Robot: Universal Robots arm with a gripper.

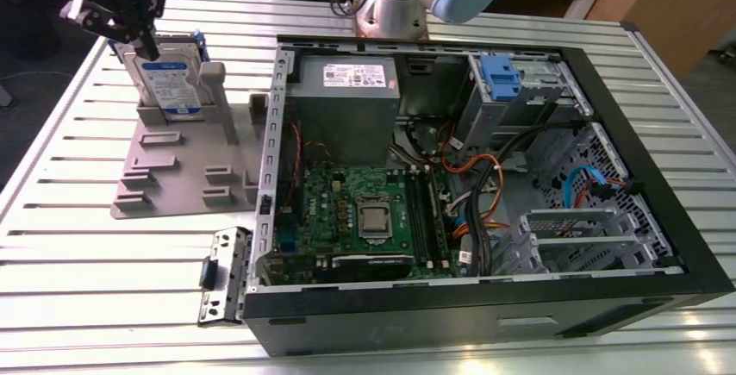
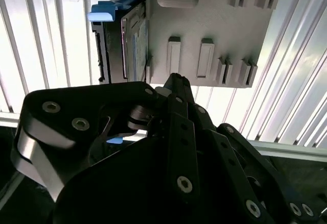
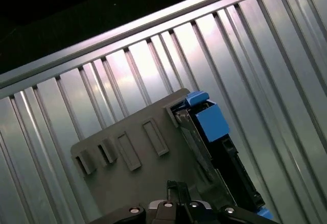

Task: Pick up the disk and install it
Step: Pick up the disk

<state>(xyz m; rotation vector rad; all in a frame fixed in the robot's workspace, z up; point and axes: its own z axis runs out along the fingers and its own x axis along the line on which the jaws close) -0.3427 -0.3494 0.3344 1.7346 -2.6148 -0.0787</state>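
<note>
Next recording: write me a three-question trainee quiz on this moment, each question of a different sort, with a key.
1. True or false: the disk is outside the computer case.
2. Fill in: the disk stands ____ in the grey holder.
3. Where is the gripper?
A. inside the computer case
B. at the top of the disk
C. down on the grey holder's base

Key: 1 true; 2 upright; 3 B.
</note>
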